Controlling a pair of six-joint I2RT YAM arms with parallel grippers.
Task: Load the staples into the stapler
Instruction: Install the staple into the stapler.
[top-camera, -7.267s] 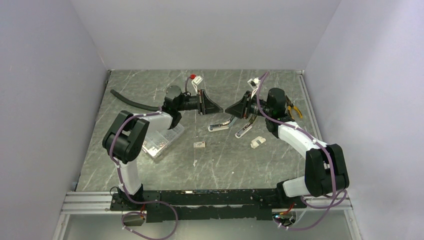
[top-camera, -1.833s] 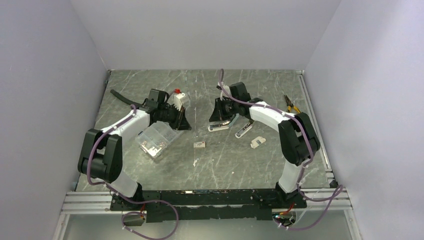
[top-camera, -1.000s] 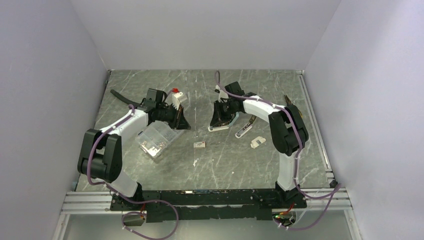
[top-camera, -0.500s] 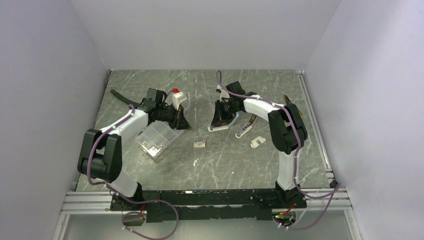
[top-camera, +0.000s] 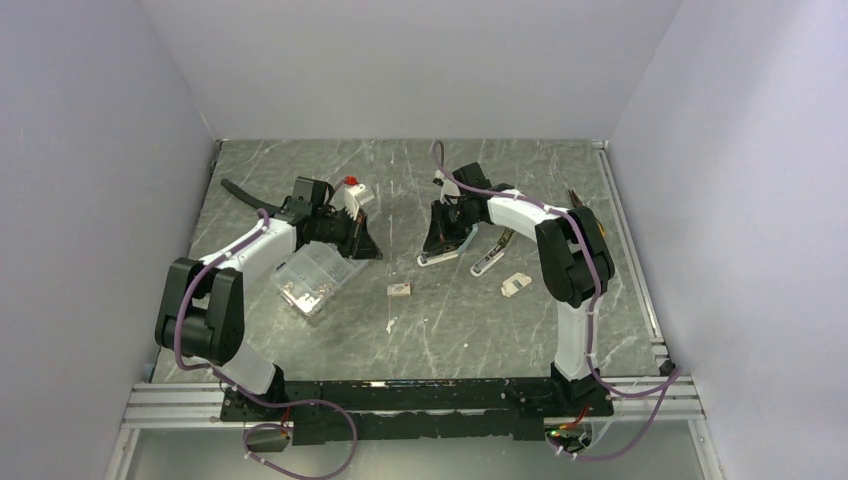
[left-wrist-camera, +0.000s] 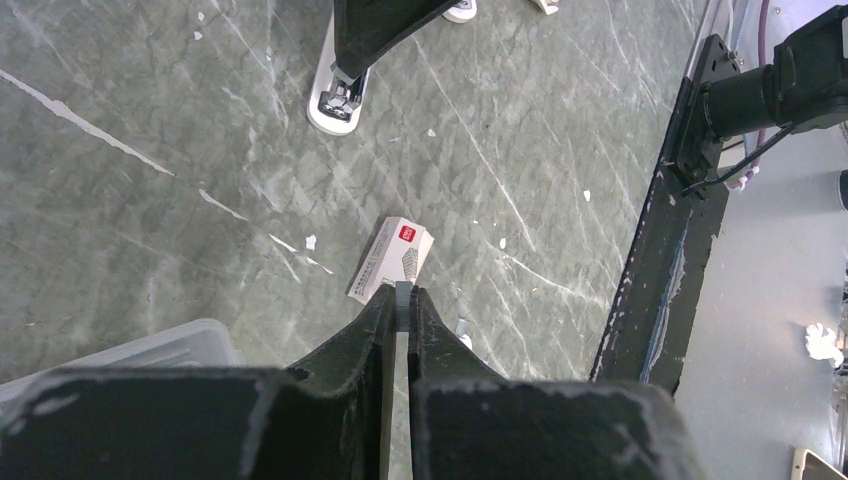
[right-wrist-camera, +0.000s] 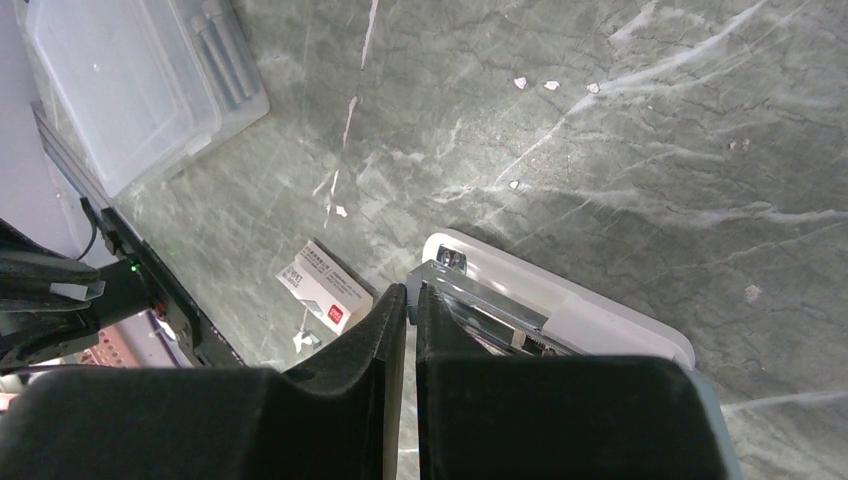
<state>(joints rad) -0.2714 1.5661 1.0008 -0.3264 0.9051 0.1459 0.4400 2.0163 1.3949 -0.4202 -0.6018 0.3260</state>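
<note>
Small white cardboard staple box with red mark (left-wrist-camera: 392, 259) lies flat on grey marble bench (top-camera: 450, 330), between the arms, just ahead of left fingers (left-wrist-camera: 370, 320); long axis slants across their line, red end farther. Left fingers all but closed, empty. Right fingers (right-wrist-camera: 385, 320) likewise, tips at open white stapler (right-wrist-camera: 560, 310), so left looks freer to reach

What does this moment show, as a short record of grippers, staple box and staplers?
left gripper: shut, hanging apart from the small white cardboard staple box with a red mark
right gripper: shut, tips at the open metal tray of the white stapler
staple box: flat on the table, untouched
second white-based stapler: beside the first
clear plastic case: near the left arm
</note>
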